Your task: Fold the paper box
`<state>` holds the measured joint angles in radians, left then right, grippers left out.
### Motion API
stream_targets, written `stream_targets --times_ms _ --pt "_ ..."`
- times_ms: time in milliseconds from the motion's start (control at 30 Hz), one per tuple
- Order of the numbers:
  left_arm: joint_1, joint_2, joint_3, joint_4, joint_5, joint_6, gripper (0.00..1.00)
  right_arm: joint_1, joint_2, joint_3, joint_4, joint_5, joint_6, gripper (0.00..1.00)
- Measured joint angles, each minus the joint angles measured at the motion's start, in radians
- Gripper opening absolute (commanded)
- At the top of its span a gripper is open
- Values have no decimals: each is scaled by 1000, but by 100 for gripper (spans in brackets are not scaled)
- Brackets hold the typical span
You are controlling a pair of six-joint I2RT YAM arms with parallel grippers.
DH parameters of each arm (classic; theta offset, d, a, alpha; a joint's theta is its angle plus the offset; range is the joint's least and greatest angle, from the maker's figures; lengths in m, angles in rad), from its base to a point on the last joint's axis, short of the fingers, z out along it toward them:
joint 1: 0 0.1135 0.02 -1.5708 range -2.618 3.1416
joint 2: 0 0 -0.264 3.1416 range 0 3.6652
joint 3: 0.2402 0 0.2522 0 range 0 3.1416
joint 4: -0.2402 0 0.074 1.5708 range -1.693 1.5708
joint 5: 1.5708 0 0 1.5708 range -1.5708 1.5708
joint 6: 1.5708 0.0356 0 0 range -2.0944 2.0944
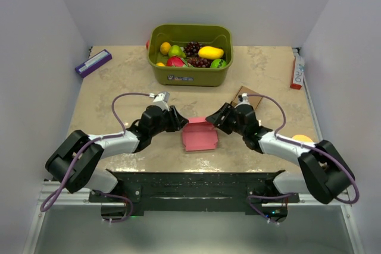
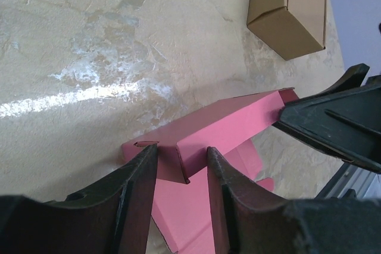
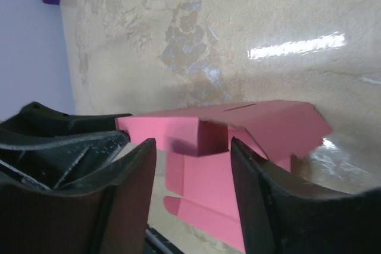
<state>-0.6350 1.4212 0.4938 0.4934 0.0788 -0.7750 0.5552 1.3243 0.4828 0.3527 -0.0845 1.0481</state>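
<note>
The paper box is a pink-red card piece lying between my two grippers, partly folded, with a long wall raised along its far side and flat flaps toward the near edge. My left gripper is at its left end. In the left wrist view the jaws are open and straddle the raised corner of the box. My right gripper is at the right end. In the right wrist view it is open with the box just beyond its fingertips.
A green bin of toy fruit stands at the back centre. A small brown cardboard box lies behind my right gripper and shows in the left wrist view. A purple box lies back left, a red-and-white box back right.
</note>
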Motion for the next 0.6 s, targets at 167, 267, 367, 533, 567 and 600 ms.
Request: stream_targets --times_ms 167,267,367,533,567,600 --pt "0 0 0 0 0 0 42 0 -171 -28 -104 67 -69 59" --pt "0 0 2 -1 0 0 42 1 -248 -61 -147 97 -116 43" --pt "0 0 3 -3 0 0 42 9 -283 -85 -204 120 -164 31" --pt "0 0 7 -10 0 5 42 108 -283 -83 -290 198 -229 27" --pt "0 0 8 -11 -1 7 42 129 -278 -80 -298 208 -237 25" --pt "0 0 9 -12 -1 8 42 154 -268 -74 -306 220 -244 23"
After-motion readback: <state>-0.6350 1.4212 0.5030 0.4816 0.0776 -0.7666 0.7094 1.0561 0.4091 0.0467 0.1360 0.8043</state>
